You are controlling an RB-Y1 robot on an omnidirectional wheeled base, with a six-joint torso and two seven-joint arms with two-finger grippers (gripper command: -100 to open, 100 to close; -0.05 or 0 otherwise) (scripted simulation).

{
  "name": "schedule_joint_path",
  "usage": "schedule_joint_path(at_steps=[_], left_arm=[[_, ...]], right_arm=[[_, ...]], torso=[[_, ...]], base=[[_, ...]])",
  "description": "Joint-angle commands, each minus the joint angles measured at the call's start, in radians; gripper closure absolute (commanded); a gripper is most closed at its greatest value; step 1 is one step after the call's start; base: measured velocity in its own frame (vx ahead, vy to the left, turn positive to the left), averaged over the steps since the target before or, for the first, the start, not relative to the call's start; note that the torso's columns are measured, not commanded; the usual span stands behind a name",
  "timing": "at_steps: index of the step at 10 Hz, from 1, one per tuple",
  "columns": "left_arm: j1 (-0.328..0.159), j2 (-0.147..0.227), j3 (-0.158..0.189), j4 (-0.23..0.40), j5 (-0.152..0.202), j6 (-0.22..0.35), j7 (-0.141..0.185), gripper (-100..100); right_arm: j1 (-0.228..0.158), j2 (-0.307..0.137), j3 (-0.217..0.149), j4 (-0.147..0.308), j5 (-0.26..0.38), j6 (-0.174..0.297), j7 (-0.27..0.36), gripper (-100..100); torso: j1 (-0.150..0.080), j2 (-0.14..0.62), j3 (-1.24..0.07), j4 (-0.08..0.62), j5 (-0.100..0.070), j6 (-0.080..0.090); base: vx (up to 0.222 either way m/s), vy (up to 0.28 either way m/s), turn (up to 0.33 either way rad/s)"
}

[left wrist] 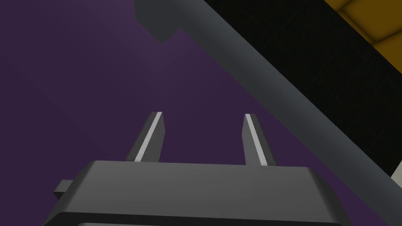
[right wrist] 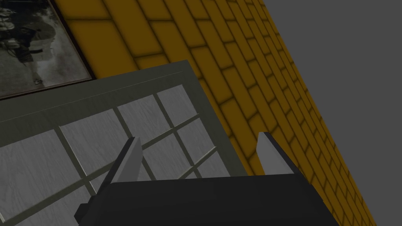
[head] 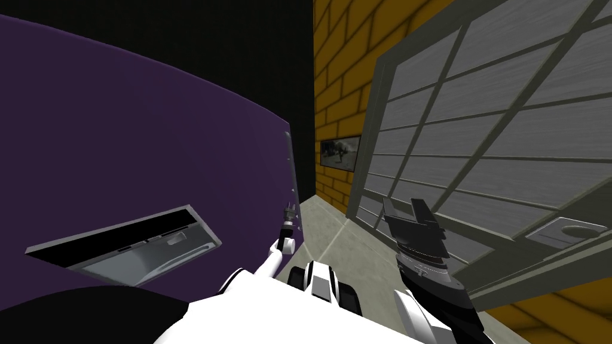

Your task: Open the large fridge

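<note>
The large fridge (head: 149,161) is a dark purple door filling the left of the head view. A slim grey handle (head: 291,173) runs along its right edge. My left gripper (head: 289,210) reaches up to the handle's lower end. In the left wrist view its fingers (left wrist: 203,115) stand apart over the purple door (left wrist: 78,78) with nothing between them. The grey handle bar (left wrist: 251,74) runs slantwise just beyond one fingertip, outside the gap. My right gripper (head: 406,206) hangs open at the right, away from the fridge, fingers spread (right wrist: 200,151).
A recessed grey dispenser bay (head: 137,245) sits low in the fridge door. A large grid-paned grey panel (head: 478,149) leans close on the right. A yellow brick wall (head: 334,77) with a framed picture (head: 340,152) stands behind, above a narrow floor strip (head: 334,233).
</note>
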Motion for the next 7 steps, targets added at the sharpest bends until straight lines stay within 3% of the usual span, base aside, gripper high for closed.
schedule_joint_path(at_steps=[1, 2, 6, 7], left_arm=[[-0.008, -0.006, -0.034, -0.005, -0.020, 0.006, 0.021, 100], [-0.008, -0.006, -0.034, -0.005, -0.020, 0.006, 0.021, 100], [-0.026, -0.017, -0.101, -0.018, -0.059, 0.028, 0.061, 100], [-0.026, -0.017, -0.101, -0.018, -0.059, 0.028, 0.061, 100]], right_arm=[[0.000, 0.000, 0.000, 0.000, 0.000, 0.000, 0.000, 0], [-0.001, 0.000, 0.000, 0.000, 0.000, 0.000, 0.000, 0], [-0.001, 0.000, 0.000, 0.000, 0.000, 0.000, 0.000, 0], [-0.001, 0.000, 0.000, 0.000, 0.000, 0.000, 0.000, 0]], torso=[[0.000, 0.009, 0.005, 0.002, -0.001, -0.002], [-0.001, 0.024, 0.014, 0.006, -0.001, -0.002], [-0.001, 0.017, 0.010, 0.005, -0.001, -0.002], [-0.001, 0.014, 0.008, 0.004, -0.001, -0.002]], base=[[-0.160, 0.006, -0.105], [-0.259, 0.021, -0.081], [-0.342, -0.007, -0.074], [-0.222, 0.005, -0.036]])
